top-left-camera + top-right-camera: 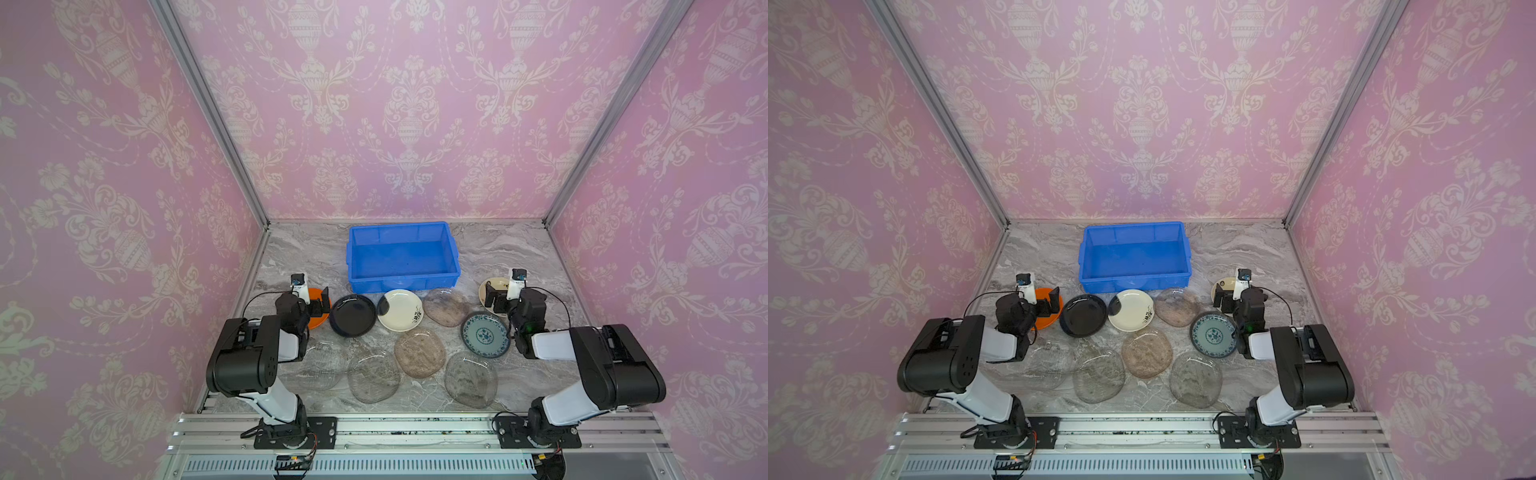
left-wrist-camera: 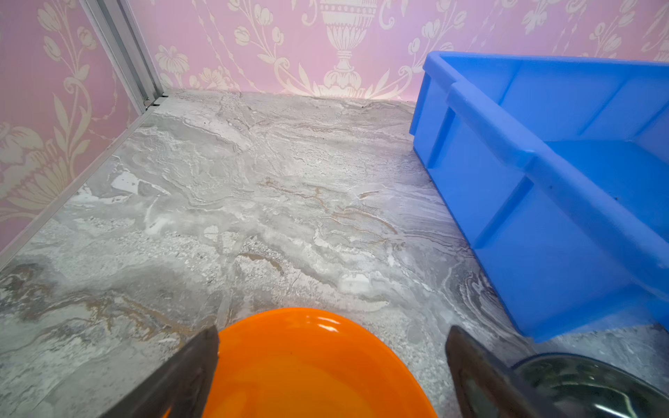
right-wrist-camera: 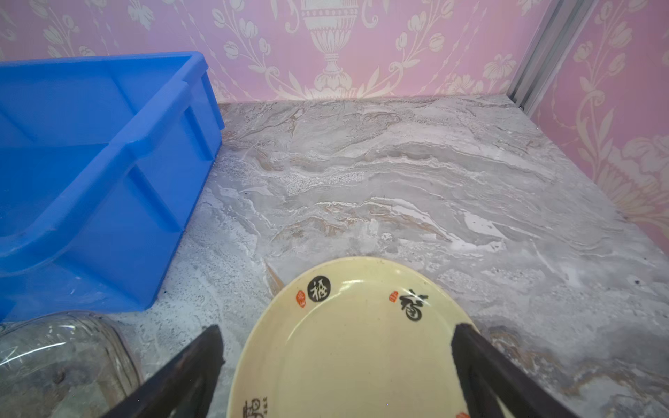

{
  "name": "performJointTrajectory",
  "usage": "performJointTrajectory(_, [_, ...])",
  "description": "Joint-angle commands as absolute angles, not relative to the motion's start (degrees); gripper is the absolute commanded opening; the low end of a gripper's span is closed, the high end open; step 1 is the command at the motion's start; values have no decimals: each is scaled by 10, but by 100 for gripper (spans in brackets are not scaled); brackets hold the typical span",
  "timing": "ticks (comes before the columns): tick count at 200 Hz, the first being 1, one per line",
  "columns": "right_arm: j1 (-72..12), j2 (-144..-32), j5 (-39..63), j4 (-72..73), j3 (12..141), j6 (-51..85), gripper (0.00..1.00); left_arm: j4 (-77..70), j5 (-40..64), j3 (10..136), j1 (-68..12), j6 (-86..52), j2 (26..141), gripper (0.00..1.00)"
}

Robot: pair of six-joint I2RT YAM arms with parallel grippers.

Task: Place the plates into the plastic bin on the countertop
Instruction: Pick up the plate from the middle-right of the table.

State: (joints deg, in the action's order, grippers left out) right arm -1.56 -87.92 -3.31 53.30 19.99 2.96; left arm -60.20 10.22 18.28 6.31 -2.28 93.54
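Note:
The blue plastic bin (image 1: 402, 257) stands empty at the back of the grey marble countertop (image 1: 299, 249). In front of it lie the plates: orange (image 1: 320, 322), black (image 1: 352, 315), cream with ink marks (image 1: 400, 309), blue-patterned (image 1: 485, 334), cream with dark characters (image 1: 500, 281), and several glass ones (image 1: 419, 352). My left gripper (image 2: 333, 333) hangs open over the orange plate (image 2: 307, 369), with a finger on each side of it. Over the character plate (image 3: 347, 343) my right gripper (image 3: 338, 329) is open the same way. Neither holds anything.
Pink wallpapered walls and aluminium posts (image 1: 208, 104) close in the counter on three sides. A metal rail (image 1: 415, 428) with both arm bases runs along the front. The black plate (image 2: 597, 387) lies beside my left gripper, and a glass plate (image 3: 54, 362) beside my right.

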Motion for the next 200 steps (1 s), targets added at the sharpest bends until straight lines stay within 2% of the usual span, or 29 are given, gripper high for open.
performJointTrajectory(1, [-13, -884, -28, 540, 209, 23, 100, -610, 113, 193, 69, -31, 944, 99])
performJointTrajectory(200, [-13, -884, -28, 538, 210, 23, 100, -595, 88, 199, 59, -26, 942, 99])
